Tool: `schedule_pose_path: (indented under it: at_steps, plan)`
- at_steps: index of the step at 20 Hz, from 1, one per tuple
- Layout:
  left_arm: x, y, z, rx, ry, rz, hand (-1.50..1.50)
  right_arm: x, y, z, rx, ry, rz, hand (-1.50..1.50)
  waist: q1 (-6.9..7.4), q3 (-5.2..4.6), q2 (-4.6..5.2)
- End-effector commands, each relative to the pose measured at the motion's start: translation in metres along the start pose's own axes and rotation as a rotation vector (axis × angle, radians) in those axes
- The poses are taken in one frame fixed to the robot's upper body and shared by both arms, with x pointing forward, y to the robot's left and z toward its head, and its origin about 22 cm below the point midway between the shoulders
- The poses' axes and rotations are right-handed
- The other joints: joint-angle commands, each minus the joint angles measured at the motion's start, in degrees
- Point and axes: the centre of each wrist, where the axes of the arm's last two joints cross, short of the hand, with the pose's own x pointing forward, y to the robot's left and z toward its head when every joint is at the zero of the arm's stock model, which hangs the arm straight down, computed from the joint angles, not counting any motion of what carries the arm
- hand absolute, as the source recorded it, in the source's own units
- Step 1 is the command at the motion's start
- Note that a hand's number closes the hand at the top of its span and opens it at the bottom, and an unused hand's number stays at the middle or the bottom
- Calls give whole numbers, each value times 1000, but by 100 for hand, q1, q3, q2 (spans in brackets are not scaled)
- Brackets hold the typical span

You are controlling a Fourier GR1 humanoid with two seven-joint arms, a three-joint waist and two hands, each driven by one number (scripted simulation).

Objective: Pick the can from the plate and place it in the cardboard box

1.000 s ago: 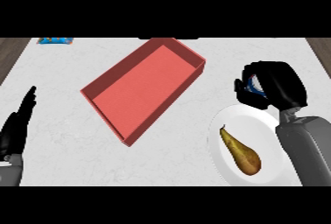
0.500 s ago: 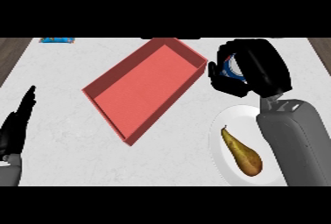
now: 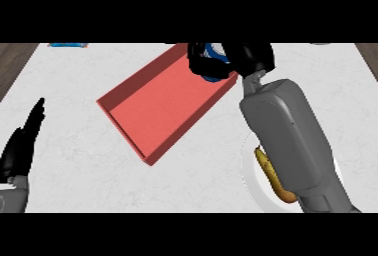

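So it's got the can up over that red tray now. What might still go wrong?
The right hand holds the can above the far corner of the red box, near its rim, so a release here might land it on the wall or outside. The box is shallow, so the can might tip or roll out. The forearm hangs over the plate and could brush the pear.

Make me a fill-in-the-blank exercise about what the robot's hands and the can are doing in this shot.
1. The right hand is curled round the blue ____.
2. It holds it over the far corner of the ____ box.
3. The left hand rests open at the view's ____ edge.
4. On the white plate, partly hidden by the forearm, lies a brownish ____.

Missing words: can; red; left; pear
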Motion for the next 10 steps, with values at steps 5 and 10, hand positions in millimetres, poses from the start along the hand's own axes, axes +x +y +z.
schedule_pose_path:
  at_steps: [5, 10]
  plan:
    - [8, 2, -9, -21, -37, -6, 0, 17, 39, -42, 25, 91, -102, 150, 128, -3, 44]
    - [8, -9, -6, -16, -46, 3, 0, 19, 50, -61, 48, 128, -125, 150, 217, -5, 64]
